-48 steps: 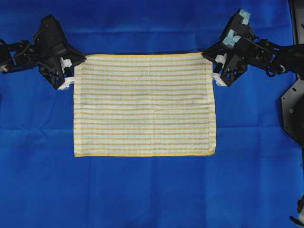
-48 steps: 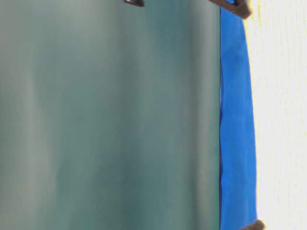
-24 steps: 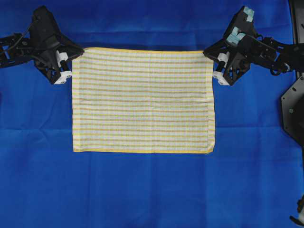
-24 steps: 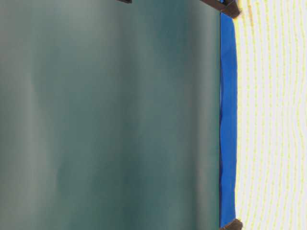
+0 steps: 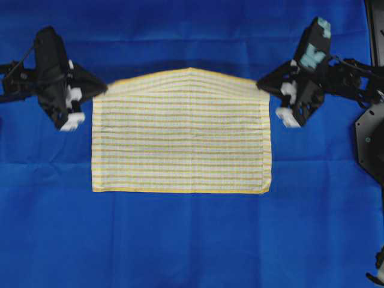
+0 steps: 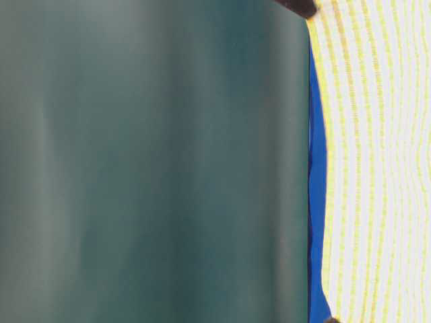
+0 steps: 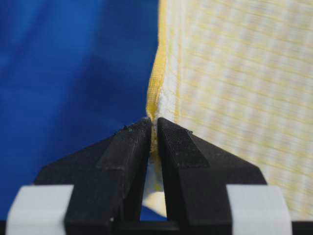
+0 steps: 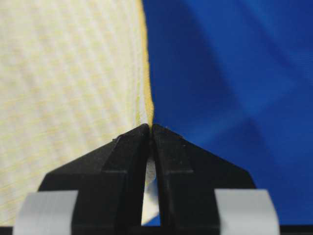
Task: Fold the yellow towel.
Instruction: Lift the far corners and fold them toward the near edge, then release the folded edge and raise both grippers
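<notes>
The yellow towel, striped yellow and white with yellow hems, lies in the middle of the overhead view with its far edge lifted off the blue cloth and peaked in the centre. My left gripper is shut on the far left corner of the towel, the hem pinched between its black fingertips. My right gripper is shut on the far right corner of the towel in the same way. The near edge rests flat. In the table-level view the raised towel fills the right side.
A plain blue cloth covers the whole table under the towel. A black arm base stands at the right edge of the overhead view. A dark green blurred surface fills most of the table-level view.
Both grippers have risen with the towel's far corners. The far edge has lifted and now arches up in the middle, and the towel fills more of the table-level view.
</notes>
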You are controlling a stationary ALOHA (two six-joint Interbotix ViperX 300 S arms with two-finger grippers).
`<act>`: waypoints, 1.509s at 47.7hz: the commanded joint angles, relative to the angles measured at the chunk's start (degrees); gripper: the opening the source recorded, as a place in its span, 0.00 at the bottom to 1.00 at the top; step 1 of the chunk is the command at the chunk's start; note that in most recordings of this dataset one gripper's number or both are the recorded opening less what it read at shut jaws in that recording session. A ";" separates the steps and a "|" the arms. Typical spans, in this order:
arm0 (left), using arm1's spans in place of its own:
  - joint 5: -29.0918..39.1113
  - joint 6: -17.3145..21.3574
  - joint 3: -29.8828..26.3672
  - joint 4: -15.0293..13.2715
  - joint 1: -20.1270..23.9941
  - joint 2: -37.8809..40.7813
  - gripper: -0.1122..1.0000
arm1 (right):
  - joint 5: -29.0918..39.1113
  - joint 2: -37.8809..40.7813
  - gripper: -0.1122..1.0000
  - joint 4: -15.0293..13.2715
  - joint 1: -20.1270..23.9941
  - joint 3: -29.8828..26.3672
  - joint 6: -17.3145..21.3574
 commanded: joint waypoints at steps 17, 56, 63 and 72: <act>1.32 -6.77 0.88 -0.18 -15.29 -5.45 0.14 | 1.14 -6.68 0.13 5.98 15.29 2.55 -0.09; 3.69 -11.95 -1.05 -0.18 -25.66 -2.99 0.14 | 0.70 1.05 0.13 9.84 28.13 -0.44 -0.09; 5.63 -11.95 -2.72 -0.09 -25.66 -1.23 0.15 | 1.14 1.85 0.13 9.84 28.04 -0.53 -0.09; 7.56 -11.95 -4.22 -0.18 -25.58 0.09 0.24 | 2.99 3.43 0.13 10.37 28.04 -1.49 -0.09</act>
